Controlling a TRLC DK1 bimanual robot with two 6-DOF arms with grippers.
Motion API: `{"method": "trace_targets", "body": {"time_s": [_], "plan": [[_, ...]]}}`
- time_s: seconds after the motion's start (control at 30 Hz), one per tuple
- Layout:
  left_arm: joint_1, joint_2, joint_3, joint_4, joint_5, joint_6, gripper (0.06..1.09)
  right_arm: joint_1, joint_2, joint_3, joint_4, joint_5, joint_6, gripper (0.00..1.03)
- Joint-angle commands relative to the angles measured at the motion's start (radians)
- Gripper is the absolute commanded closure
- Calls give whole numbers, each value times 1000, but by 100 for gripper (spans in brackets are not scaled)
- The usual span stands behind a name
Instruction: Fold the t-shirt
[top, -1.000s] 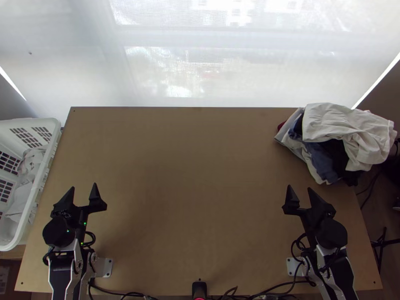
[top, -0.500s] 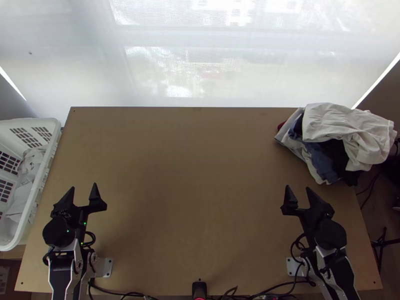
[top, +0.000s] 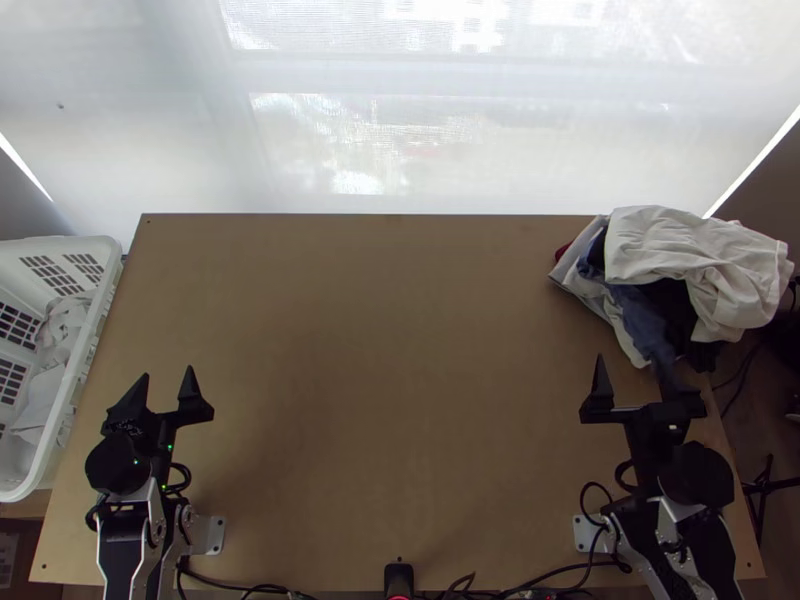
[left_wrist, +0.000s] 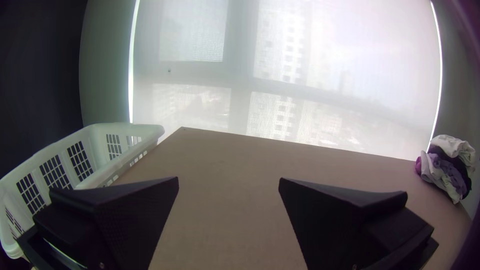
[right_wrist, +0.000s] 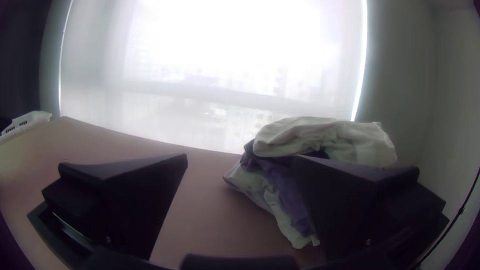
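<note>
In the top view my left gripper (top: 168, 384) stands open over the table's near left part, holding nothing. My right gripper (top: 630, 378) is open on the right, just short of a bunched heap of clothes (top: 690, 260) at the far right corner. White cloth lies on top of the heap, with blue and black cloth beneath it. The left wrist view has my left gripper (left_wrist: 228, 181) with its fingers wide apart. In the right wrist view my right gripper (right_wrist: 241, 156) is also spread, and one finger partly covers the heap (right_wrist: 320, 137). Which cloth is the t-shirt I cannot tell.
A white basket (top: 85, 370) with pale cloth inside stands along the left edge of the wooden table (top: 390, 350). Cables (top: 560, 572) run along the near edge beside a small black device (top: 398, 578). A blind hangs behind the far edge.
My right gripper has turned and risen higher above the table, still open. The left arm and the clothes have kept still.
</note>
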Motion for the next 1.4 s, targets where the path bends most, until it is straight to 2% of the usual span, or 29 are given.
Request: {"method": "trace_targets", "body": {"time_s": [0.0, 0.17, 0.27, 0.43, 0.63, 0.77, 0.83, 1.0, 1.13, 1.23, 1.37], "plan": [[-12, 3, 0, -1, 0, 2, 11, 12, 285, 326, -215, 10, -10, 5], [-28, 0, 0, 0, 0, 0, 11, 6, 432, 559, -473, 69, 117, 5], [-52, 0, 0, -3, 51, -23, 11, 4, 501, 645, -582, 130, 131, 5], [-5, -1, 0, 11, 40, 14, 11, -19, 570, 766, -714, 162, 202, 5], [-23, -1, 25, 45, -7, 43, 11, -53, 617, 853, -810, 155, 166, 5], [3, 42, 134, 25, -6, 45, 11, -53, 617, 867, -862, 93, 105, 5], [6, 108, 198, 23, -10, 42, 11, -54, 617, 861, -869, 76, 97, 5], [71, 401, 413, -21, -113, 37, 11, -54, 610, 827, -869, 69, 82, 5], [198, 612, 560, -106, -113, 37, 11, -54, 593, 781, -867, 63, 82, 5], [301, 740, 641, -109, -113, 40, 11, -54, 576, 752, -867, 63, 81, 5], [382, 835, 738, -99, -112, 148, 11, -54, 570, 731, -872, 63, 77, 5]]}}
